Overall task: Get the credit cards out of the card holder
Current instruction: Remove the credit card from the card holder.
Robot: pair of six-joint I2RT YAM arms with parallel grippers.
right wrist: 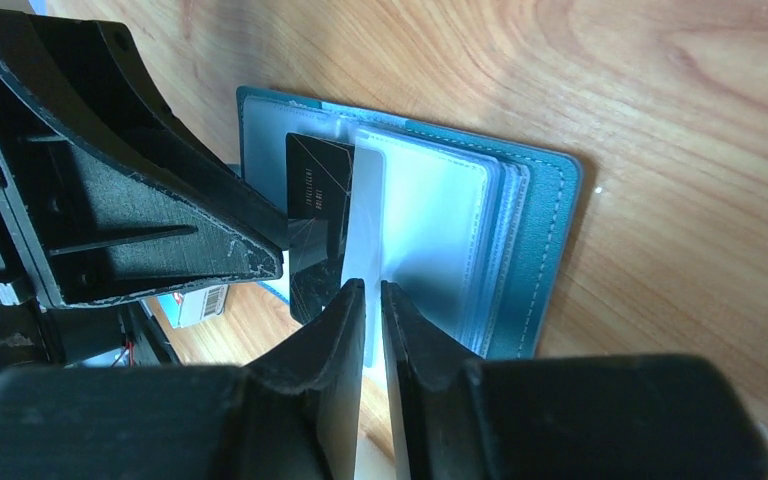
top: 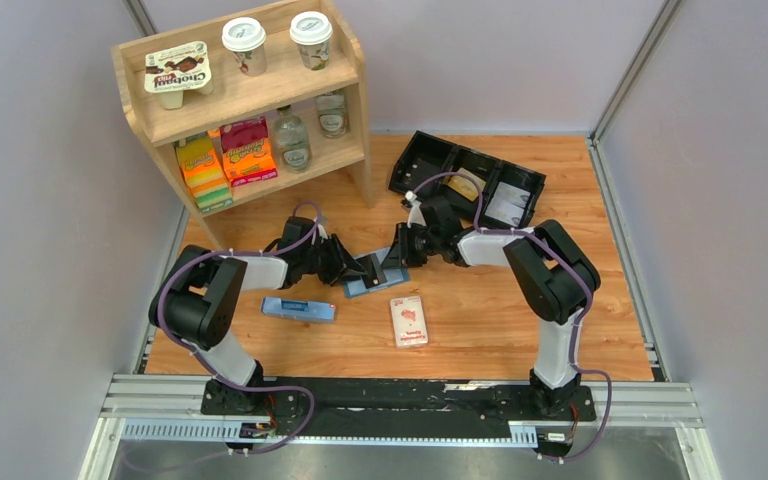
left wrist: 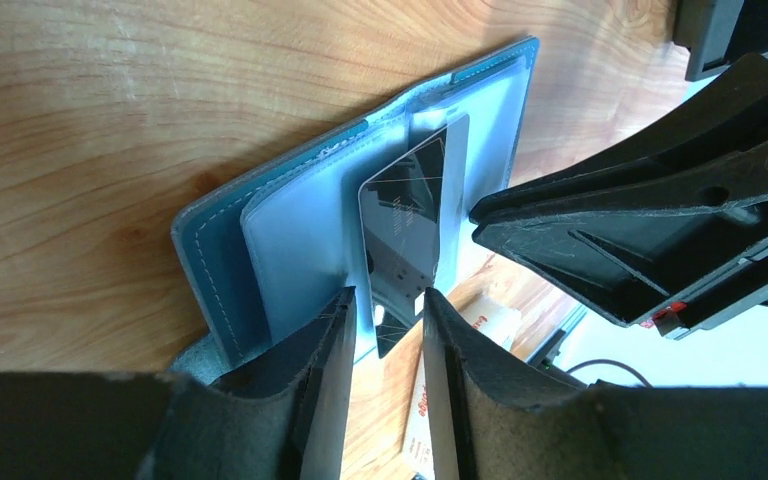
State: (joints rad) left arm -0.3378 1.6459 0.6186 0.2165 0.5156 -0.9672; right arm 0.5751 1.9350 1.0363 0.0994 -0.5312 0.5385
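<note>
The right gripper [right wrist: 372, 295], jaws nearly together, is at a clear sleeve of the open card holder [right wrist: 550, 230]. The left gripper [left wrist: 387, 300] is straddling the dark grey card [left wrist: 405, 220], partly apart, grip unclear.

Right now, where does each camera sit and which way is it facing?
Top external: above, behind the bases, looking down at the table; both arms show, meeting at the card holder.
Left wrist: on the left arm, looking along left claw at the dark grey card; right claw opposite.
Right wrist: on the right arm, looking along right claw at the holder's clear sleeves.
Shared: all show the card holder.
</note>
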